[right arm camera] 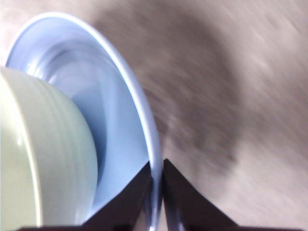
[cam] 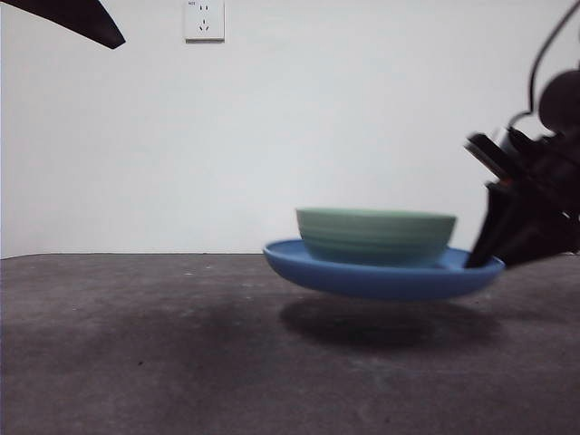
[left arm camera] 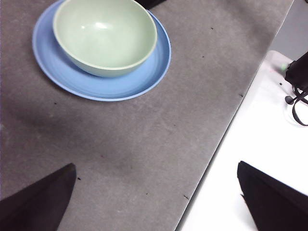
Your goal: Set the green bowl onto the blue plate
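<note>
The green bowl [cam: 376, 236] sits upright in the blue plate [cam: 381, 279]. The plate hangs level a little above the dark mat, with its shadow below it. My right gripper [cam: 485, 258] comes in from the right and is shut on the plate's right rim. The right wrist view shows its jaws [right arm camera: 156, 183] pinching the rim of the plate [right arm camera: 120, 120], with the bowl [right arm camera: 43, 159] beside them. My left gripper [left arm camera: 155, 166] is open and empty, high above, away from the bowl [left arm camera: 103, 36] and the plate [left arm camera: 115, 82]. It shows as a black tip [cam: 82, 23] at the top left.
A dark grey mat [cam: 181, 344] covers the table. Its edge meets a white surface [left arm camera: 250, 159] that carries black cabling [left arm camera: 298, 82]. A white wall with a power socket [cam: 204, 20] stands behind.
</note>
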Controlling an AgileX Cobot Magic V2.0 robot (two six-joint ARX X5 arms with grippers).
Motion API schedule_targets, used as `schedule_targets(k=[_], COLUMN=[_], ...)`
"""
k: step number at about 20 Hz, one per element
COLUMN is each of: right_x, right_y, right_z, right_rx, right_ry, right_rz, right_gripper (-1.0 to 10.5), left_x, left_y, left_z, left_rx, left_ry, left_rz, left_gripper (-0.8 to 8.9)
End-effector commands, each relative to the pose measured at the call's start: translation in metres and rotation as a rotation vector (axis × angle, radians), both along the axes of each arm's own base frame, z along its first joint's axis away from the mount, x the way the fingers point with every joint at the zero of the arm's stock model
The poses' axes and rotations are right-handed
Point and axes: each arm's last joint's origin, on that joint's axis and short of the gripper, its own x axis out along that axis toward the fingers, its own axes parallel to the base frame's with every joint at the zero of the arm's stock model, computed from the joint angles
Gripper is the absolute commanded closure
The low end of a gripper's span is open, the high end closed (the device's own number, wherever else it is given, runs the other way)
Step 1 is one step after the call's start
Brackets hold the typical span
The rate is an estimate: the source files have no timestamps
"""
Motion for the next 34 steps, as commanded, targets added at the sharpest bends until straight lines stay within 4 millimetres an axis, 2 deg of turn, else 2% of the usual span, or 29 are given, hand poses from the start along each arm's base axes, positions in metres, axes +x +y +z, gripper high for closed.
schedule_targets(k=[1,4,7,9,12,17,22,24,28,32,34], right_x=[0.01,0.011,0.006,0.006,0.008,0.013,0.013,0.014,0.017,0.022,0.02], right_y=[0.019,0.053,0.085,0.099,0.111,0.114,0.114,0.114,0.107,0.094,0.083], right_z=[0.014,0.027,0.027,0.019,-0.004,-0.031,-0.032,-0.031,-0.019,0.007,0.023], right_rx=[-0.017,-0.037,-0.053,-0.052,-0.064,-0.067,-0.065,-0.064,-0.059,-0.082,-0.096], right_ry=[-0.016,-0.057,-0.098,-0.078,-0.012,0.069,0.075,0.067,0.033,-0.016,-0.053], right_rz=[0.021,0.072,0.115,0.129,0.15,0.159,0.148,0.149,0.123,0.065,0.027], right_gripper=[9.4,9.4,9.4,9.4,9.4,9.4,9.3,8.6,7.2,6.2,5.4], left_x=[0.0,0.001,0.001,0.001,0.001,0.001,0.002,0.002,0.002,0.002,0.002], left_y=[-0.002,-0.002,-0.002,-0.003,-0.003,-0.003,-0.003,-0.003,-0.003,-0.003,-0.003], left_z=[0.006,0.006,0.006,0.006,0.006,0.007,0.007,0.007,0.007,0.007,0.007], left_rx=[-0.015,-0.016,-0.02,-0.022,-0.024,-0.025,-0.03,-0.03,-0.033,-0.033,-0.033], left_ry=[-0.026,-0.027,-0.032,-0.034,-0.036,-0.038,-0.043,-0.044,-0.048,-0.047,-0.047], left_rz=[-0.017,-0.017,-0.017,-0.017,-0.017,-0.017,-0.017,-0.017,-0.017,-0.017,-0.017], left_gripper=[1.84,1.84,1.84,1.84,1.84,1.84,1.84,1.84,1.84,1.84,1.84])
